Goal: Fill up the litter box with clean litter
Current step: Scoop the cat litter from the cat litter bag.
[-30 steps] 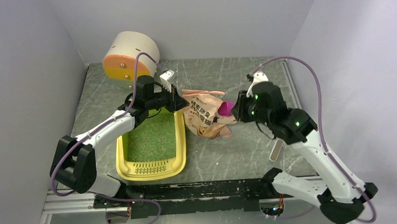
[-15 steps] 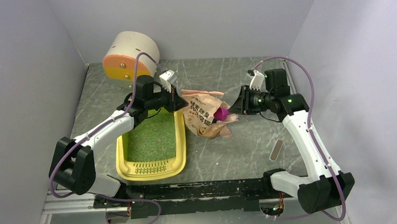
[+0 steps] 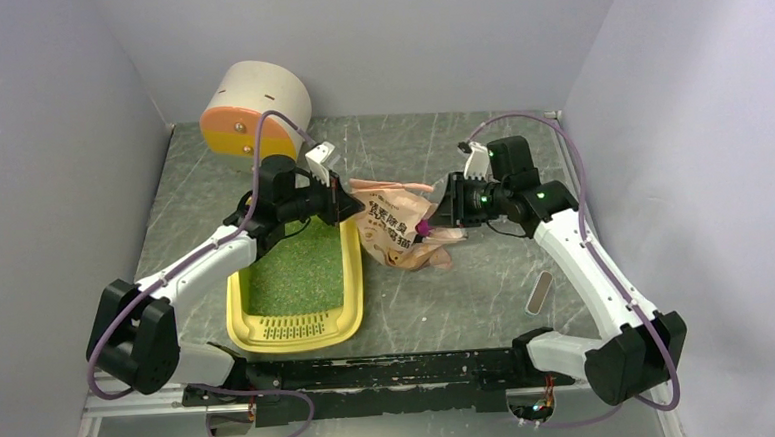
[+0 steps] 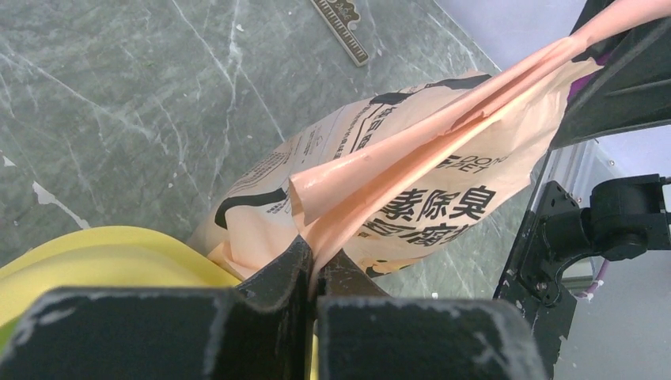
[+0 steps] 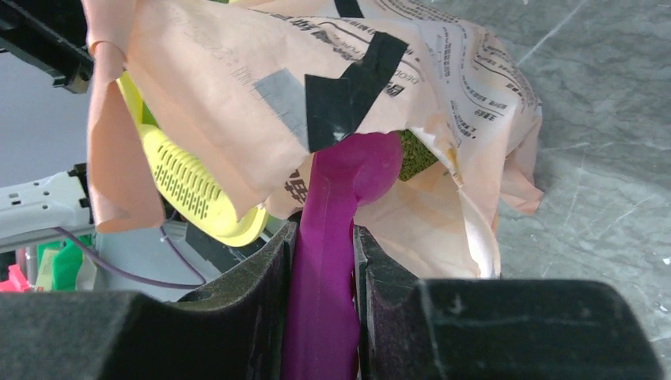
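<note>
The yellow litter box (image 3: 237,331) lies at the near left, grille toward me, with green litter (image 3: 298,265) spread inside. The pink-beige bag (image 3: 396,233) lies just right of the box. My left gripper (image 3: 348,209) is shut on the bag's edge (image 4: 340,229) and holds it up. My right gripper (image 3: 441,217) is shut on the magenta scoop (image 5: 332,229); the scoop's bowl (image 5: 376,162) reaches into the bag's mouth, where green litter (image 5: 413,152) shows. The box's grille end (image 5: 190,190) shows in the right wrist view.
A white cylinder with an orange end (image 3: 250,114) stands at the back left. A small flat strip (image 3: 538,293) lies on the table at the right. Grey walls close in three sides. A black rail (image 3: 391,370) runs along the near edge.
My right arm has moved down and slightly left, pushing the scoop into the bag's mouth until only its tip shows. The left gripper has stayed in place, still holding the bag's edge.
</note>
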Tool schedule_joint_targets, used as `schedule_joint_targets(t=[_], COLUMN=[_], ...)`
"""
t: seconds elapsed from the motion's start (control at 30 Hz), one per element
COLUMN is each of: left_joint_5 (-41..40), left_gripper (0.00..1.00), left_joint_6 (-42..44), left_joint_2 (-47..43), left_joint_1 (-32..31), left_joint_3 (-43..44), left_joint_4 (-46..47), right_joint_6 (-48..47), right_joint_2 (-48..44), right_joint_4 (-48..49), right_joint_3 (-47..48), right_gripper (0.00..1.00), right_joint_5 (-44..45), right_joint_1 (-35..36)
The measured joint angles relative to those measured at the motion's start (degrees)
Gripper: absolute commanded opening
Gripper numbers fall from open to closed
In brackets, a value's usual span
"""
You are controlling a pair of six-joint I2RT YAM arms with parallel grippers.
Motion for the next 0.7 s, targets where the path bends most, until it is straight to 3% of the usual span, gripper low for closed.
schedule_joint_targets(t=[0.3, 0.7], left_joint_5=[0.48, 0.87], left_gripper=[0.05, 0.05], left_joint_6=[-1.29, 0.22], left_joint_2=[0.17, 1.55], left_joint_1=[-0.50, -0.85], left_joint_3=[-0.81, 1.38], left_joint_4=[2.16, 0.50], right_joint_6=[-0.46, 3.15], right_joint_2=[1.01, 4.07], right_joint_4=[-3.26, -5.70], right_joint_3=[0.42, 4.28], right_gripper=[0.00, 0.00], right_joint_5=[12.17, 27.19], right_joint_1=[1.27, 11.28])
